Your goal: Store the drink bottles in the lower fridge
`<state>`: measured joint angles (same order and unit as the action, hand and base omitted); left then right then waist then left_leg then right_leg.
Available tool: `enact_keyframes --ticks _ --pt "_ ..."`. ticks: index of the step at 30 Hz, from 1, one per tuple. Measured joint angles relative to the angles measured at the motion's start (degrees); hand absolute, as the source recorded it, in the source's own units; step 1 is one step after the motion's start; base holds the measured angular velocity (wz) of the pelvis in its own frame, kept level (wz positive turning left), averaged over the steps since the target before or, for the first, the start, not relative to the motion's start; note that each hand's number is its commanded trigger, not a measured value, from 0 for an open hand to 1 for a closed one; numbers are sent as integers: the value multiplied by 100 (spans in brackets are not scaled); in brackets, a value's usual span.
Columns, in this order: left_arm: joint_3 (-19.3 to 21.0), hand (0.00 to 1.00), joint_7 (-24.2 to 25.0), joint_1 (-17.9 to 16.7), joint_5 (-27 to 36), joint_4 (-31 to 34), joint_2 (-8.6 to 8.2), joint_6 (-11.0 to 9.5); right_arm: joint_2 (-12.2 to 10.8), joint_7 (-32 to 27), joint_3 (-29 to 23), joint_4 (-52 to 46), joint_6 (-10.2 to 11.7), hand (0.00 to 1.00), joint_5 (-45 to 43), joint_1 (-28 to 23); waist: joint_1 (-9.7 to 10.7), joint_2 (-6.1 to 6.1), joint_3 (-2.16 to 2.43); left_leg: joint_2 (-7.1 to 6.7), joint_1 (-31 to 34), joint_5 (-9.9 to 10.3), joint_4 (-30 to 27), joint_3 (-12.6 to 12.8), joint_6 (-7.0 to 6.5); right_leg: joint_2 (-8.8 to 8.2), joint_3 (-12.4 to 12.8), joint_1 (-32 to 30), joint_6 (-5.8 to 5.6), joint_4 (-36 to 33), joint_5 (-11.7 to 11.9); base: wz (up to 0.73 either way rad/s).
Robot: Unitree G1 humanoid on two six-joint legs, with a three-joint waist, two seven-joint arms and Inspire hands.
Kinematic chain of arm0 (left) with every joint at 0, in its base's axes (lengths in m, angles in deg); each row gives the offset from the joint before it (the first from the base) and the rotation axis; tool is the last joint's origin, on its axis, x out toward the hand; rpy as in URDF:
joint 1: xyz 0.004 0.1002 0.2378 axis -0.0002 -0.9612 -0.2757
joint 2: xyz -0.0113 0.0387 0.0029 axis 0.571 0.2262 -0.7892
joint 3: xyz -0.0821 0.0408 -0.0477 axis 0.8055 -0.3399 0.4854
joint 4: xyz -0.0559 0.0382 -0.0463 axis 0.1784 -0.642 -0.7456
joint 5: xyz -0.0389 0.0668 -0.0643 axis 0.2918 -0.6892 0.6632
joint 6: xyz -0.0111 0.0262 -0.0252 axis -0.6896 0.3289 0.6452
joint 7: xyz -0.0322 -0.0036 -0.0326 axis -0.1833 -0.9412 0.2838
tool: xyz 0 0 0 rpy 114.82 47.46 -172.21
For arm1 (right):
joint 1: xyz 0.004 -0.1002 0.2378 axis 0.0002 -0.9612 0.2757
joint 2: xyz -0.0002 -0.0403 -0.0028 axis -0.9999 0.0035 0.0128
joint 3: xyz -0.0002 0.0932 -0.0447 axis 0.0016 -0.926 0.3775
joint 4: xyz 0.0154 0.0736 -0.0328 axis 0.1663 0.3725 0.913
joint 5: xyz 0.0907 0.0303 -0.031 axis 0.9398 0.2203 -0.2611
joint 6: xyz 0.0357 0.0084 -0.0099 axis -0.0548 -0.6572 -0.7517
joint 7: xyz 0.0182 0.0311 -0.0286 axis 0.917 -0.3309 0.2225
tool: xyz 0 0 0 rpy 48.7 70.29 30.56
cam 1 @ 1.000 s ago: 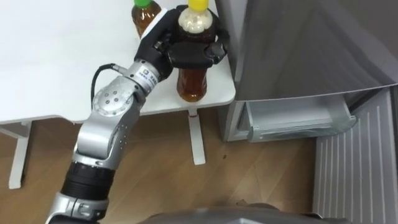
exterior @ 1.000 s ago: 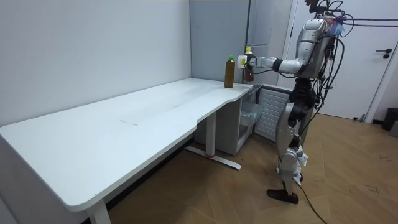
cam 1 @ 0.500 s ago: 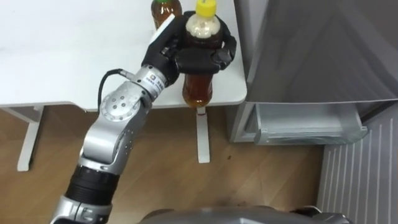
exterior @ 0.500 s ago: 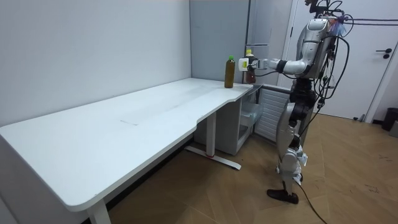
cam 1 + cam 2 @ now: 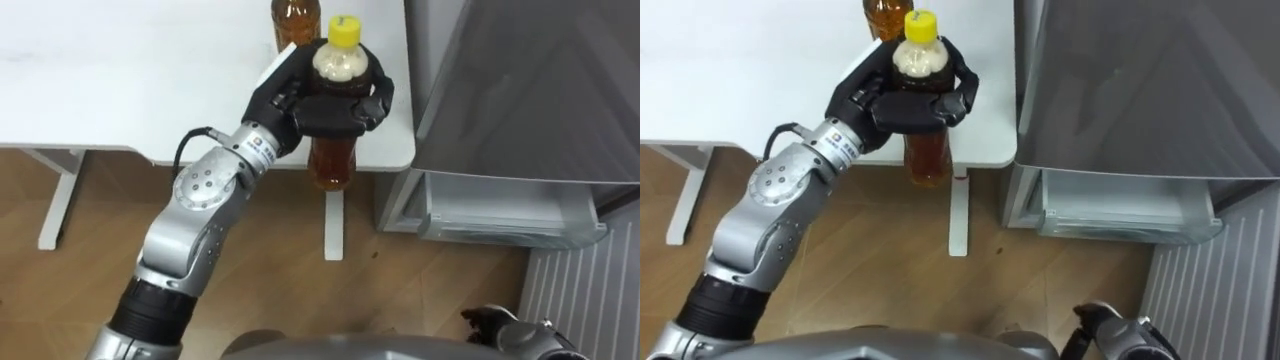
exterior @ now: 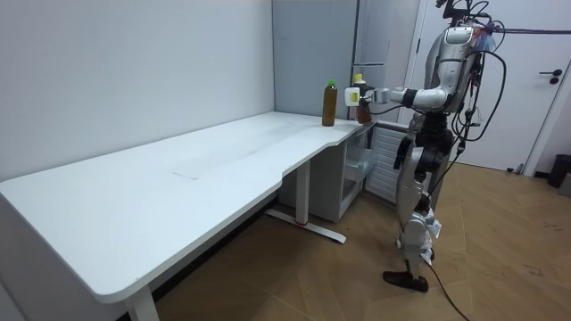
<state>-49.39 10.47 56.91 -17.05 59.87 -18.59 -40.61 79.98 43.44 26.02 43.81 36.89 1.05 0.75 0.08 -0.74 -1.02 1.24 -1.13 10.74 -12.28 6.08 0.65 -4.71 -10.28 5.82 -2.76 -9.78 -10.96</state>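
The robot stands by the fridge, at the corner of the surface. Its left robot hand is clasped round the shoulder of a yellow-capped bottle, held upright at the corner's edge. A second bottle stands on the surface just behind. The right robot hand hangs low; I cannot tell its grip.

The left robot hand holds a yellow-capped plastic bottle of brown tea upright over the near right corner of the white worktop. A second brown tea bottle stands on the worktop just behind it. The tall grey fridge stands right of the worktop, with its lower drawer open beneath. The right robot hand hangs low before the drawer.
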Motion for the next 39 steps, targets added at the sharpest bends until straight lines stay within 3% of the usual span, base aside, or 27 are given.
enact_keyframes --ticks 6,15,18,21,23,33,39 --pt "-93 100 3 -337 21 -95 0 -59 99 327 192 -716 -7 0 -373 -2 -46 -77 -5 1 69 0 -96 -7 -1 -4 -6 -18 0 -18 0 1" --pt "-209 100 12 -358 138 -204 14 -60 202 721 261 -1877 -206 0 -575 -68 -38 -103 5 2 143 -6 -152 -15 -12 -11 -7 -90 1 -81 0 0" --pt "-211 100 49 -380 139 -203 97 -59 -61 834 101 -2761 -75 0 201 -91 -30 -102 33 8 103 -6 -152 -13 -11 -4 -9 -54 3 -77 1 0" --pt "-194 100 119 -426 142 -203 163 -58 -411 1088 210 -3221 45 0 926 -149 -47 -106 37 3 -18 -4 -143 -39 -8 -10 -75 90 2 -69 1 8" --pt "-163 100 126 -455 167 -203 173 -59 -514 1263 251 -3374 49 0 1231 -184 -56 -104 37 -6 -42 -3 -143 -72 -9 -15 -104 128 2 -71 1 11" --pt "-180 100 354 -749 71 -206 192 -58 -499 1670 291 -3765 51 0 1676 -256 -16 -14 58 -6 -48 -3 -148 -117 -11 -7 -122 150 6 -98 4 0" --pt "-187 100 518 -809 -53 -210 182 -59 -551 1837 293 -3959 132 0 1677 -275 0 -28 50 -8 -60 -3 -152 -138 -11 -6 -131 166 8 -95 5 0"
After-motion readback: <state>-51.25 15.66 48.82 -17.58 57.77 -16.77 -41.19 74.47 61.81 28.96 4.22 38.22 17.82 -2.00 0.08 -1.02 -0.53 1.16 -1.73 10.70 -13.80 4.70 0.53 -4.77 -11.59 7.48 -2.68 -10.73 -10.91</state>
